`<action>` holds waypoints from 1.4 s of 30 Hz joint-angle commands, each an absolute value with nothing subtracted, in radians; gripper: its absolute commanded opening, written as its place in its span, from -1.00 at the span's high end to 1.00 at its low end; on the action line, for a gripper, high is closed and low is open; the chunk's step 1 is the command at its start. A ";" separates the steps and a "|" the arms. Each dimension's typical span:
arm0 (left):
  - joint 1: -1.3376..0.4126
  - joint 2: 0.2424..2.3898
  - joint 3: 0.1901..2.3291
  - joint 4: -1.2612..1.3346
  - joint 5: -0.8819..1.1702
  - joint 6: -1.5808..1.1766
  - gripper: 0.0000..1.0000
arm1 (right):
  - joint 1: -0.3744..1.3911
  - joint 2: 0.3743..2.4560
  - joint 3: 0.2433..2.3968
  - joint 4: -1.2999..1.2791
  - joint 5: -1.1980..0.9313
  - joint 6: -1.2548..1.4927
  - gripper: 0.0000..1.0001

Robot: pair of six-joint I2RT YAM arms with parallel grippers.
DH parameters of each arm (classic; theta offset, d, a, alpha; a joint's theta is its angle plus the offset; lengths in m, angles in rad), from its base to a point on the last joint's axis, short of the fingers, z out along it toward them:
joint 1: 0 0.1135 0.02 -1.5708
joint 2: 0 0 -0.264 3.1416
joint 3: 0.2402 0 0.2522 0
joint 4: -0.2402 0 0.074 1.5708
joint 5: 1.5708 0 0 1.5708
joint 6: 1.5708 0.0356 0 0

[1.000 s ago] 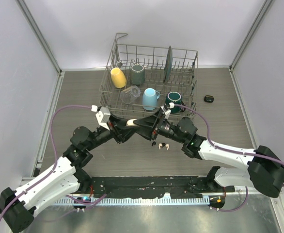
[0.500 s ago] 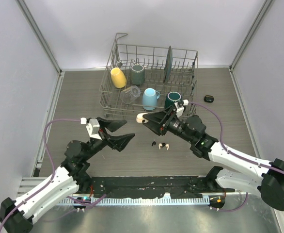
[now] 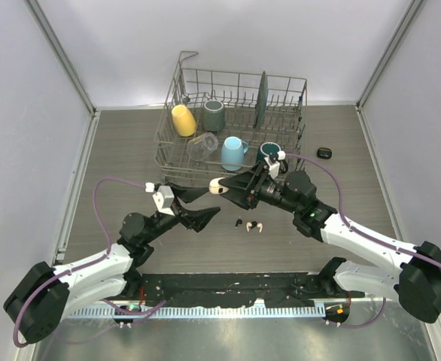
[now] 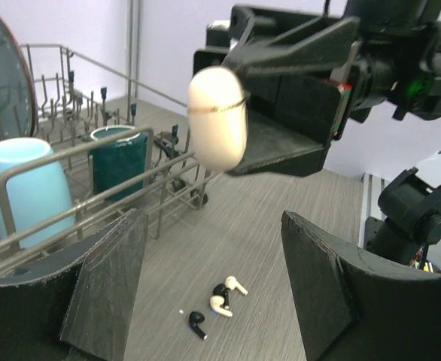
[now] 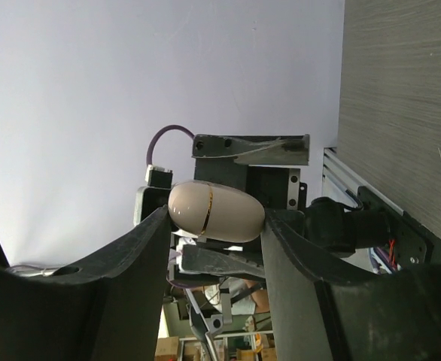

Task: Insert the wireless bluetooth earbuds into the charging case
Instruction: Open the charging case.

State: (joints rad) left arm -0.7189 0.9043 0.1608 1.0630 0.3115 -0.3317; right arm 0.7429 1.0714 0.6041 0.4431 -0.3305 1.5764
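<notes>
My right gripper (image 3: 222, 186) is shut on a cream-white egg-shaped charging case (image 3: 217, 183) with a gold seam, held closed above the table; the case also shows in the right wrist view (image 5: 215, 210) and the left wrist view (image 4: 217, 116). Several tiny earbuds (image 3: 249, 225), black and cream-white, lie loose on the wood table; in the left wrist view two white ones (image 4: 225, 295) lie with a black one, and another black one (image 4: 197, 323) lies beside them. My left gripper (image 3: 204, 204) is open and empty, left of the earbuds and just below the case.
A wire dish rack (image 3: 234, 124) stands at the back with a yellow mug (image 3: 183, 119), dark green mugs, a light blue mug (image 3: 233, 153), a clear glass and a plate. A small black case (image 3: 323, 153) lies at the right, beside the rack.
My left gripper has let go of the case, drawn back left, then come right again, open. My right gripper holds the case alone, slightly raised.
</notes>
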 commanded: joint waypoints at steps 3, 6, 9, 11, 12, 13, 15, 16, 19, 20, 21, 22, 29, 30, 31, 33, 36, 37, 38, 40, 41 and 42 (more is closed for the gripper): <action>-0.721 0.885 0.207 1.243 0.359 -0.288 -0.49 | 0.742 1.068 0.624 0.465 -0.368 1.586 0.98; -0.719 0.856 0.212 1.230 0.368 -0.278 -0.48 | 0.742 1.069 0.621 0.469 -0.377 1.588 0.98; -0.719 0.844 0.216 1.207 0.371 -0.270 -0.45 | 0.742 1.069 0.627 0.476 -0.390 1.585 0.98; -0.719 0.845 0.221 1.207 0.374 -0.271 -0.41 | 0.742 1.072 0.635 0.472 -0.406 1.580 0.98; -0.721 0.850 0.222 1.207 0.374 -0.272 -0.40 | 0.742 1.077 0.644 0.472 -0.414 1.575 0.98; -0.721 0.853 0.225 1.207 0.376 -0.272 -0.39 | 0.742 1.078 0.649 0.471 -0.420 1.575 0.98; -0.721 0.865 0.232 1.209 0.382 -0.270 -0.37 | 0.744 1.083 0.661 0.474 -0.436 1.569 0.98; -0.719 0.868 0.235 1.209 0.385 -0.270 -0.36 | 0.744 1.083 0.666 0.471 -0.440 1.568 0.98; -0.721 0.888 0.247 1.207 0.388 -0.270 -0.35 | 0.749 1.088 0.681 0.466 -0.454 1.557 0.98; -0.722 0.893 0.252 1.207 0.391 -0.268 -0.35 | 0.752 1.089 0.683 0.466 -0.457 1.557 0.98; -0.723 0.896 0.253 1.207 0.393 -0.264 -0.35 | 0.753 1.091 0.686 0.468 -0.459 1.557 0.98; -0.721 0.900 0.256 1.207 0.394 -0.264 -0.35 | 0.753 1.089 0.686 0.468 -0.457 1.557 0.98; -0.723 0.902 0.264 1.207 0.391 -0.261 -0.26 | 0.759 1.092 0.684 0.474 -0.457 1.557 0.98; -0.723 0.902 0.265 1.207 0.382 -0.258 -0.24 | 0.761 1.089 0.681 0.472 -0.459 1.555 0.98; -0.723 0.900 0.265 1.209 0.377 -0.258 -0.24 | 0.762 1.089 0.681 0.474 -0.457 1.555 0.98; -0.723 0.902 0.268 1.213 0.374 -0.259 -0.23 | 0.764 1.089 0.680 0.476 -0.456 1.554 0.98; -0.724 0.910 0.273 1.215 0.377 -0.264 -0.19 | 0.769 1.089 0.673 0.509 -0.448 1.554 0.98; -0.726 0.913 0.273 1.216 0.374 -0.268 -0.18 | 0.772 1.088 0.672 0.521 -0.445 1.552 0.98; -0.726 0.917 0.273 1.235 0.373 -0.273 -0.16 | 0.772 1.088 0.672 0.525 -0.440 1.545 0.98; -0.727 0.936 0.273 1.256 0.370 -0.291 -0.13 | 0.775 1.086 0.663 0.552 -0.431 1.542 0.98; -0.730 0.940 0.275 1.268 0.371 -0.296 -0.12 | 0.779 1.086 0.654 0.578 -0.423 1.546 0.98; -0.730 0.946 0.279 1.272 0.371 -0.301 -0.10 | 0.781 1.085 0.638 0.603 -0.413 1.551 0.98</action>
State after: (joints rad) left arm -0.7216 0.9276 0.2420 1.1759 0.3851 -0.2878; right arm 0.7692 1.0935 0.6376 0.4641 -0.4381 1.5620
